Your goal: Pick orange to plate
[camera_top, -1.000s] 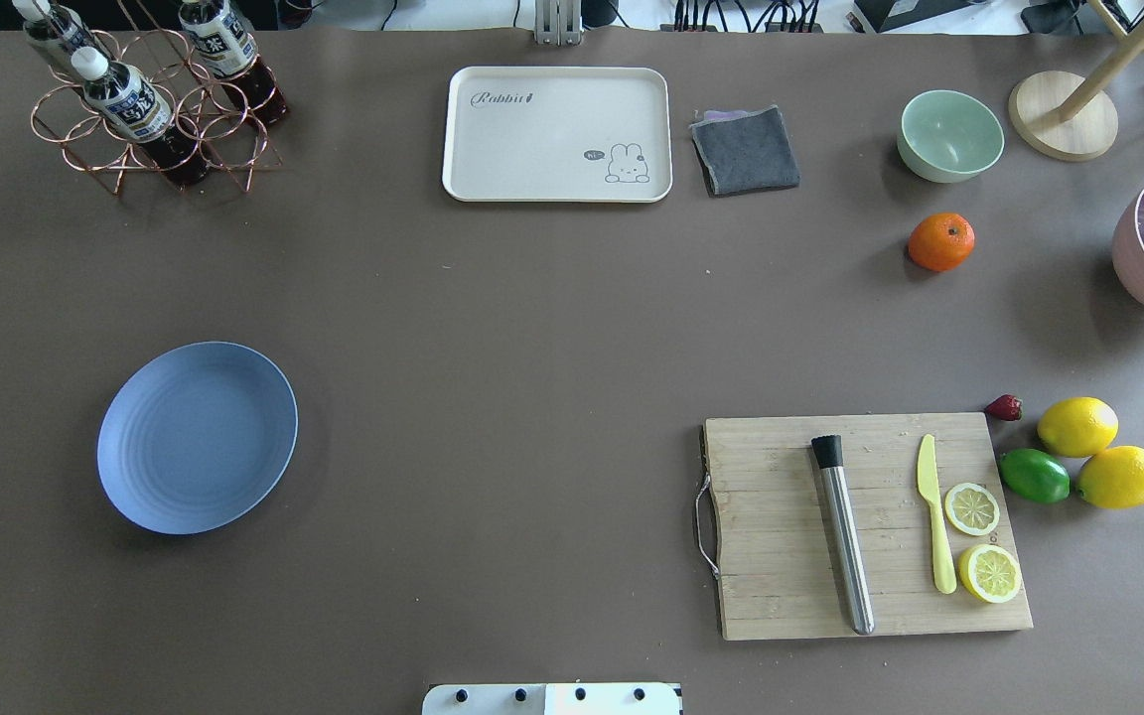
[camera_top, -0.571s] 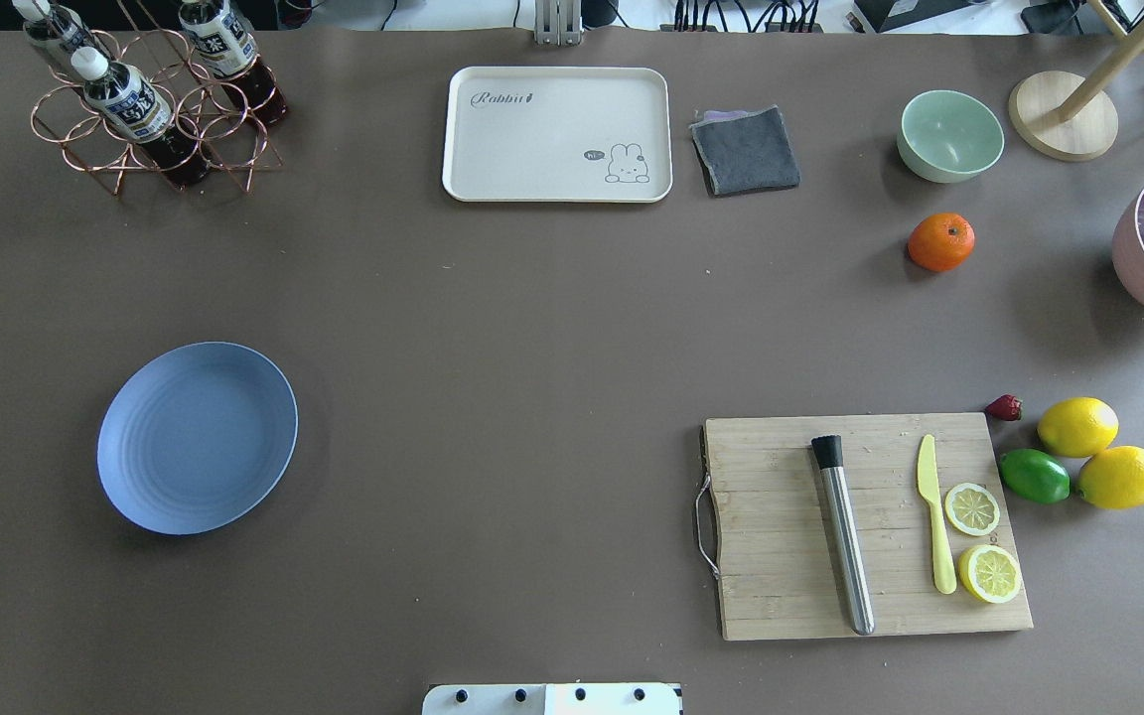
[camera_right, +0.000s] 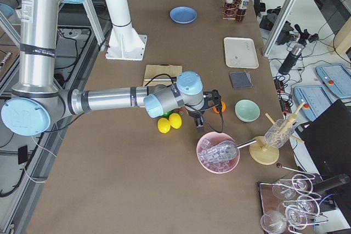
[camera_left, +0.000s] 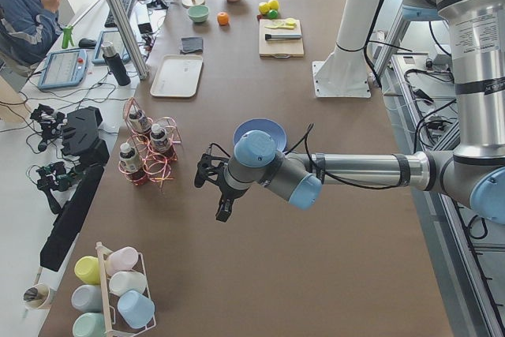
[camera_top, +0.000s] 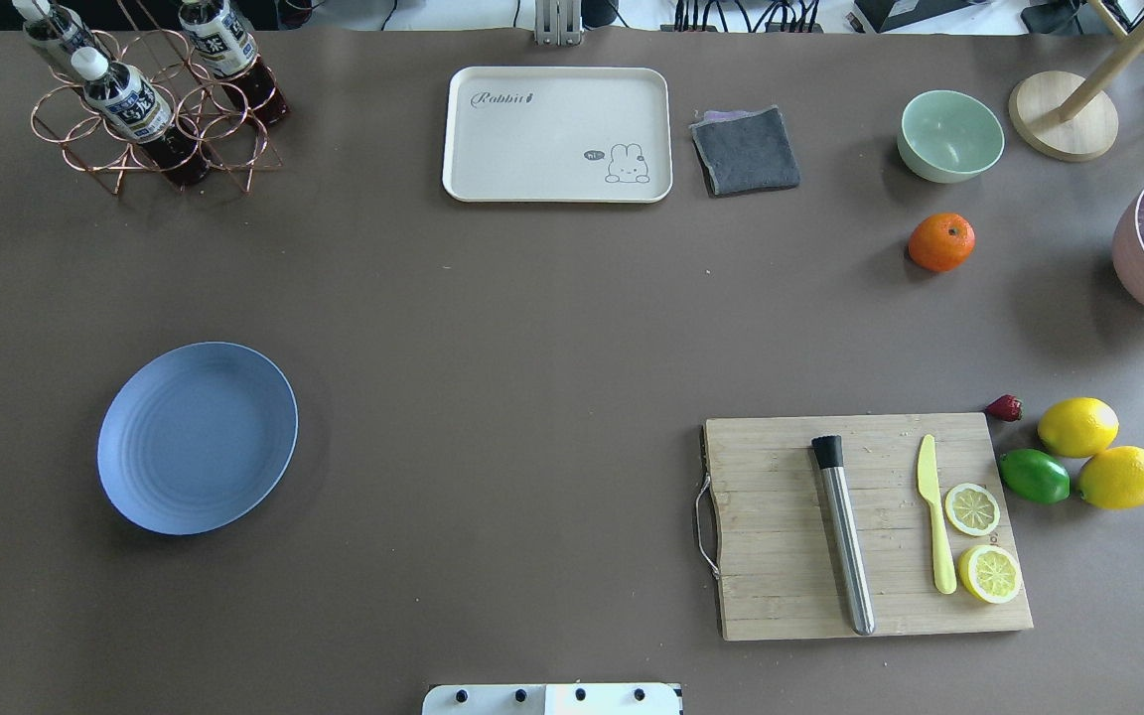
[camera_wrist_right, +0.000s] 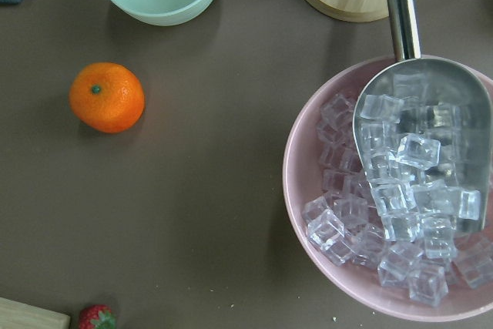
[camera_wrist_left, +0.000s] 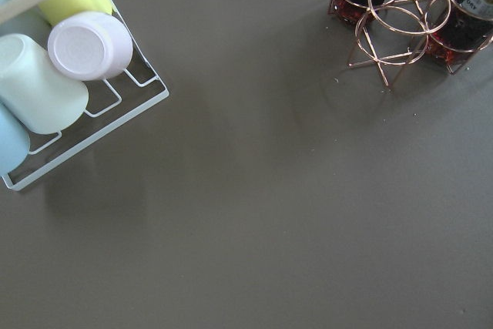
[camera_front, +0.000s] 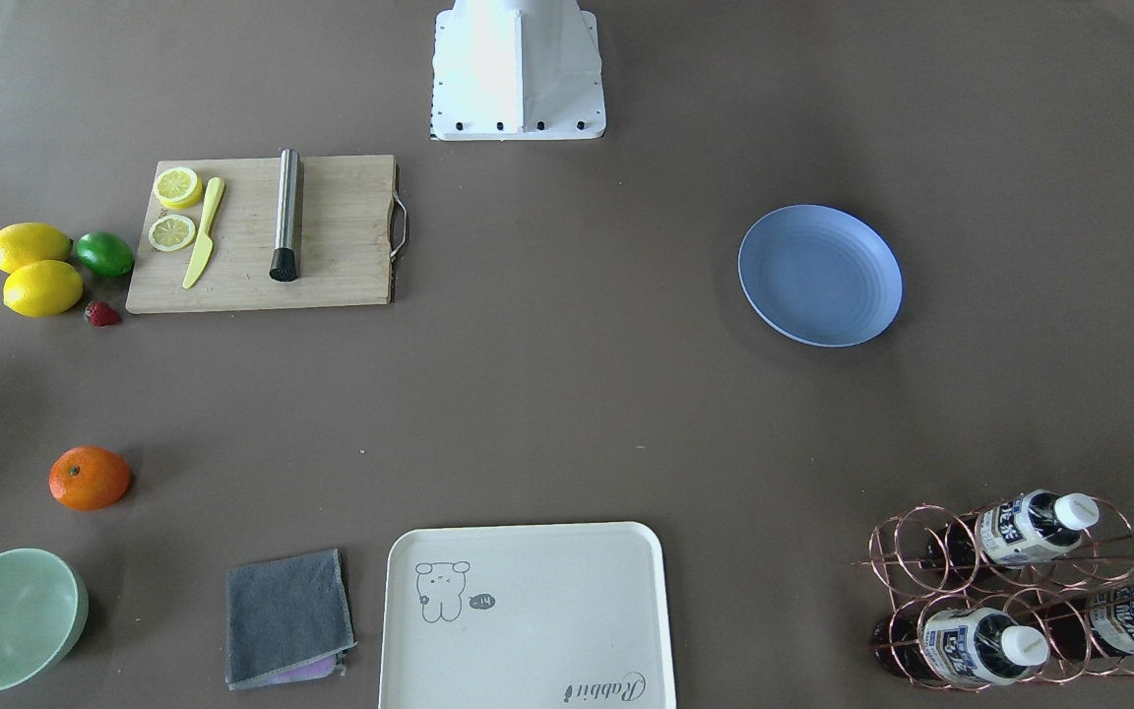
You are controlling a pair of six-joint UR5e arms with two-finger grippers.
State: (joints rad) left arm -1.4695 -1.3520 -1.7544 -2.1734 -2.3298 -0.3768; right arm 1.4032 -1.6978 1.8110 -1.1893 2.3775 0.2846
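Long table [camera_top: 532, 328] under a matte brown cover, softly and evenly lit from above, with only faint shadows. Along the operators' side, slanted aluminium frame posts [camera_left: 118, 17] and a pale side bench [camera_left: 95, 76] cluttered with a keyboard [camera_left: 124, 5], tablets [camera_left: 63, 69] and cables. Seated there, an operator [camera_left: 28, 9] in a blue-grey jacket. On the opposite side, grey floor [camera_right: 13, 201] with loose cables.

The left arm [camera_left: 355, 170] and right arm [camera_right: 109, 101] are silver-grey tubes joined by rounded housings with pale-blue caps. Black cables loop along each forearm to the black left gripper [camera_left: 213, 191] and right gripper [camera_right: 207, 116]. Printed labels mark the upper tubes beside the white column [camera_left: 359, 21]. Below the column, the base plate [camera_front: 518, 98] carries dark screws.
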